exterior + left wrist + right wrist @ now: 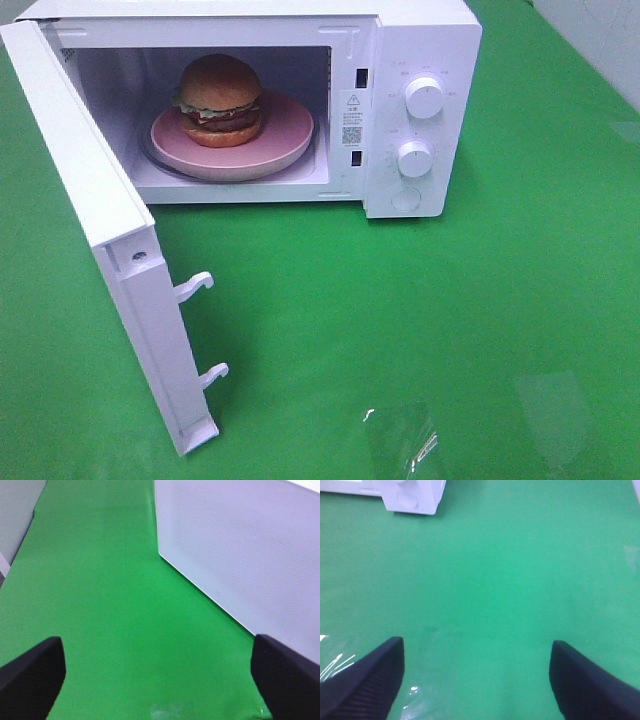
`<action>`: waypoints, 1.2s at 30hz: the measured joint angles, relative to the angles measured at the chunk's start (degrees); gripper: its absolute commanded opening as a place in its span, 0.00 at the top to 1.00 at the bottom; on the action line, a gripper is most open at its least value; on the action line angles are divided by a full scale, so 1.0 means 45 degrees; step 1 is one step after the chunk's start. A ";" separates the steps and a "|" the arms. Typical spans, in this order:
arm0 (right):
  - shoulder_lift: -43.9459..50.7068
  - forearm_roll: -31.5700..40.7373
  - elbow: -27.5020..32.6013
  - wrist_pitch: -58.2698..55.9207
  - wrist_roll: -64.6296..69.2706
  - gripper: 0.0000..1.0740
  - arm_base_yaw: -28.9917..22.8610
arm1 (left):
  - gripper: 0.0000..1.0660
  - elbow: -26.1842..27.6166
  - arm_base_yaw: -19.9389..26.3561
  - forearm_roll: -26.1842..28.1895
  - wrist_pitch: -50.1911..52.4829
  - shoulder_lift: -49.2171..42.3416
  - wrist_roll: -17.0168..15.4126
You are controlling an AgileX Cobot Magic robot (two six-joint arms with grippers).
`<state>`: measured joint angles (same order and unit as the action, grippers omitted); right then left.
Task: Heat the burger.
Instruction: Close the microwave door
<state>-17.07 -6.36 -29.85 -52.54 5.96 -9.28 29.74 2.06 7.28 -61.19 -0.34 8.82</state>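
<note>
The burger is sitting inside; the spread left end effector is holding still near the open door, with the right end effector hanging spread.

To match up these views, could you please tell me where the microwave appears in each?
Exterior high: microwave at the back, standing open.
Left wrist: only its door, beside the left gripper.
Right wrist: its control-panel corner, far ahead of the right gripper.
Shared landmark: the green mat.

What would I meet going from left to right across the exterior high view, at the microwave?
open microwave door → burger inside the cavity → warning sticker on the front frame → control panel with its two knobs
</note>
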 measured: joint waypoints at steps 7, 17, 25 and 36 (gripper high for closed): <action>0.1999 0.0178 0.0000 -0.0064 0.0000 0.29 0.0573 | 0.13 0.0000 0.0000 0.0000 0.0000 0.0000 0.0000; 0.3565 0.0255 0.0331 -0.0522 0.0000 0.29 0.0802 | 0.13 0.0000 0.0000 0.0000 0.0000 0.0000 0.0000; 0.3845 0.0331 0.0357 -0.0675 0.0000 0.29 0.1248 | 0.13 0.0000 0.0000 0.0000 0.0000 0.0000 0.0000; 0.3845 0.0331 0.0357 -0.0675 0.0000 0.29 0.1248 | 0.13 0.0000 0.0000 0.0000 0.0000 0.0000 0.0000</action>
<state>0.23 -4.87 -28.25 -55.58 5.96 -3.67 29.74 2.06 7.28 -61.19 -0.34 8.82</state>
